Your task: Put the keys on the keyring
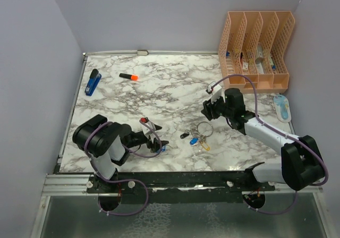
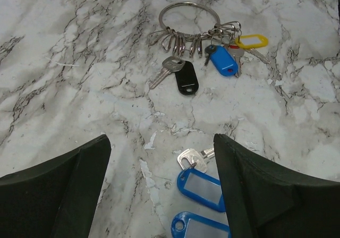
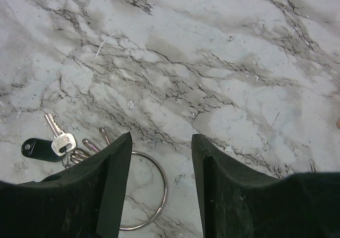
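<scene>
Two keys [image 2: 201, 189] with blue tags are seen lying flat on the marble tabletop [image 1: 159, 97], loose from the keyring [image 2: 189, 19]. They are framed by the left claw [image 2: 160, 142], which is spread wide and grips nothing. In the left wrist view the tags lie nearer the finger on the right, and one is partly cut off by the picture's lower edge. The keyring is found further ahead of that claw, with its cluster of metal keys and black, blue and yellow tags fanned beneath the ring. The right claw [image 3: 160, 137] is likewise held apart and empty, and part of the ring is hidden behind one of its fingers. A blue stapler [image 1: 93, 82] is set near the far left corner.
</scene>
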Available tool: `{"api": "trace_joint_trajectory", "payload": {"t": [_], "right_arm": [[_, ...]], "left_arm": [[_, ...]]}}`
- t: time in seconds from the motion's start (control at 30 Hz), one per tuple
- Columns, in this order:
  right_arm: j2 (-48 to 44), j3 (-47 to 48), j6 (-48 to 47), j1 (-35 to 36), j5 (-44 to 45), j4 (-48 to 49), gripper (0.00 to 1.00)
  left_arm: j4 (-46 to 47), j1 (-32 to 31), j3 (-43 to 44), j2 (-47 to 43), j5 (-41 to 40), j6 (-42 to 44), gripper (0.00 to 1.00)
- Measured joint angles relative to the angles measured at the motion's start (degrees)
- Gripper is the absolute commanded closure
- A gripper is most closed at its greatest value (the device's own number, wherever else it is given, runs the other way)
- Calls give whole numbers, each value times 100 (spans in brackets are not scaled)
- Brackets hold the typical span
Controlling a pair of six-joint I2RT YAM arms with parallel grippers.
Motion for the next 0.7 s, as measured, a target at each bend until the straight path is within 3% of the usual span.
{"api": "trace_joint_trajectory", "payload": {"t": [0.7], "right_arm": [[208, 153, -98, 0, -2, -153, 56]], "left_arm": [[2, -367, 319, 798, -175, -424, 30]]}}
